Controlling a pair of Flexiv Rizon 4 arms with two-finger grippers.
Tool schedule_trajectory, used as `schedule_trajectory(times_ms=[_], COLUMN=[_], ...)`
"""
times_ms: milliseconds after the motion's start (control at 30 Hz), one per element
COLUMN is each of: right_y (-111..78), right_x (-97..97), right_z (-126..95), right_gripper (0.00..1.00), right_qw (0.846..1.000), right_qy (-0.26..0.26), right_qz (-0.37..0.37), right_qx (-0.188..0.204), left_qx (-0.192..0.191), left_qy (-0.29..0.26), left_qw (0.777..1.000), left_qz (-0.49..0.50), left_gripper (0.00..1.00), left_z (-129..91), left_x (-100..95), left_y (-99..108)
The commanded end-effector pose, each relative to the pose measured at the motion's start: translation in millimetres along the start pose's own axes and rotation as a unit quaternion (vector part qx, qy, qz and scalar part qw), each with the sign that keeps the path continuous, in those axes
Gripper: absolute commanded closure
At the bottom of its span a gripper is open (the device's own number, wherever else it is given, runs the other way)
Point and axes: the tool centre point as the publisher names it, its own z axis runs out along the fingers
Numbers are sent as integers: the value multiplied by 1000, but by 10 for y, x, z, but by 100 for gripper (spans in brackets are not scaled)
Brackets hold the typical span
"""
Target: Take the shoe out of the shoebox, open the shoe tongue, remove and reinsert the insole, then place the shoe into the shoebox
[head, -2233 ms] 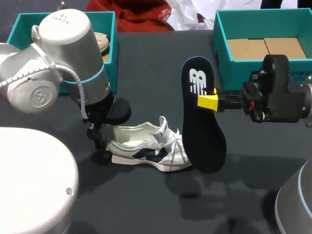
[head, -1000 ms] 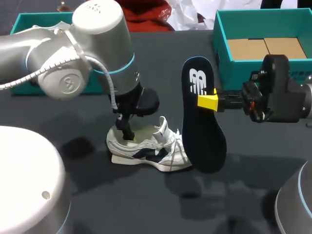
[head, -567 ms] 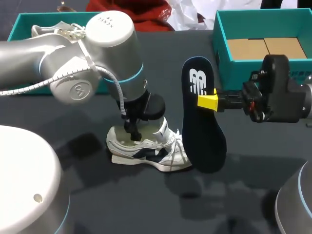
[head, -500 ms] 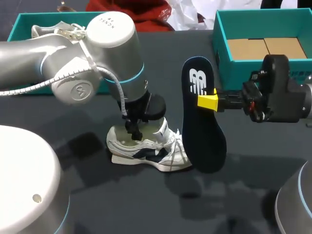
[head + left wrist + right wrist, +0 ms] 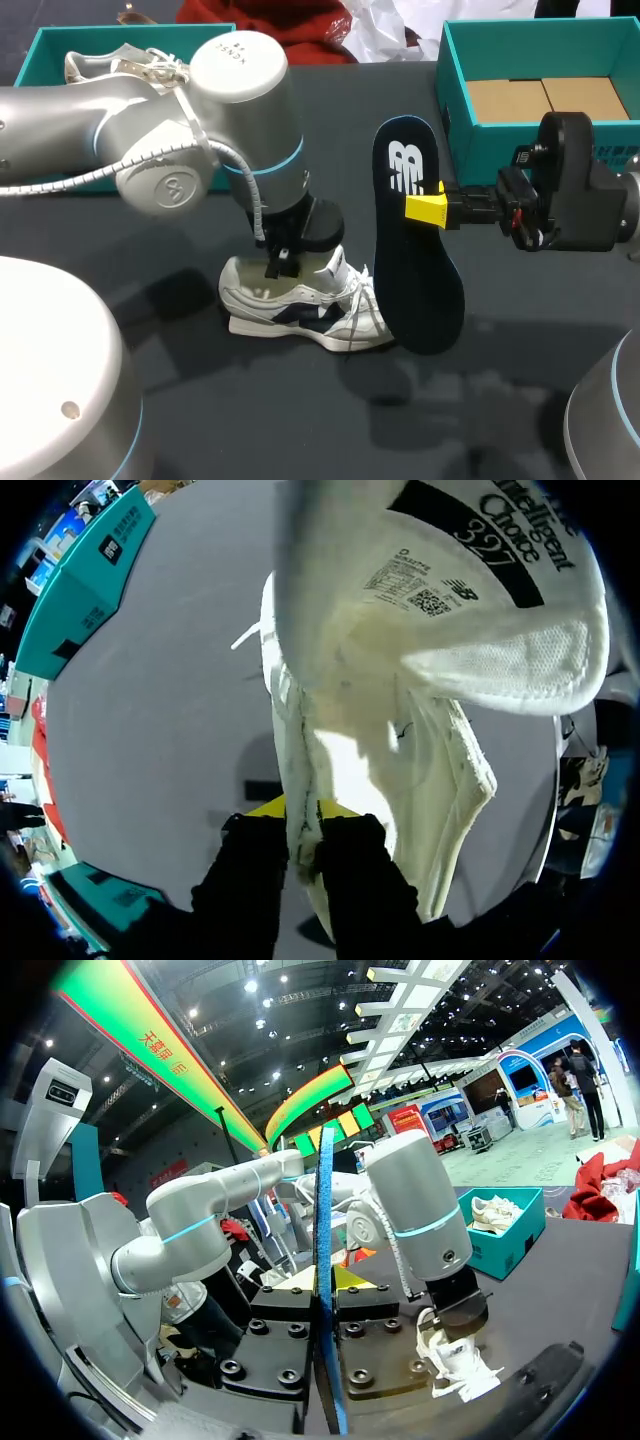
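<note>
Shoe (image 5: 300, 308) lies left-right, toe right; left gripper (image 5: 303, 818) pinches its collar wall. Right gripper (image 5: 425, 208) pinches insole (image 5: 415, 270), upright just right of toe. Shoebox (image 5: 480, 145) far right.

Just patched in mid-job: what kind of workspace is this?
Probably a tabletop shoe-handling station: a dark table, a teal left shoebox and right shoebox, a white shoe with its insole out.

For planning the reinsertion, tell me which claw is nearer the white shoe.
Left. The left claw is shut on the white shoe's collar rim. The right claw holds the dark insole upright past the shoe's toe end, clear of the shoe.
</note>
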Motion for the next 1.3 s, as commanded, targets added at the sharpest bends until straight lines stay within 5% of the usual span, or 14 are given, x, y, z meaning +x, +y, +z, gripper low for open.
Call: schedule_trajectory(times_ms=[33, 767, 1300], right_y=[-35, -35, -35], right_x=[85, 85, 85], right_z=[-38, -38, -38], right_gripper=[100, 100, 100], right_qw=[1000, 1000, 1000], right_qy=[-7, -7, -7], right_qz=[0, 0, 0], right_qx=[-3, -3, -3], left_qx=[3, 68, 63], left_qy=[9, 71, 60], left_qw=[1000, 988, 935], left_qz=[6, 118, 344], left_gripper=[100, 100, 100], left_z=[16, -460, -676], left_x=[-19, -113, -89], left_y=[-12, -57, -17])
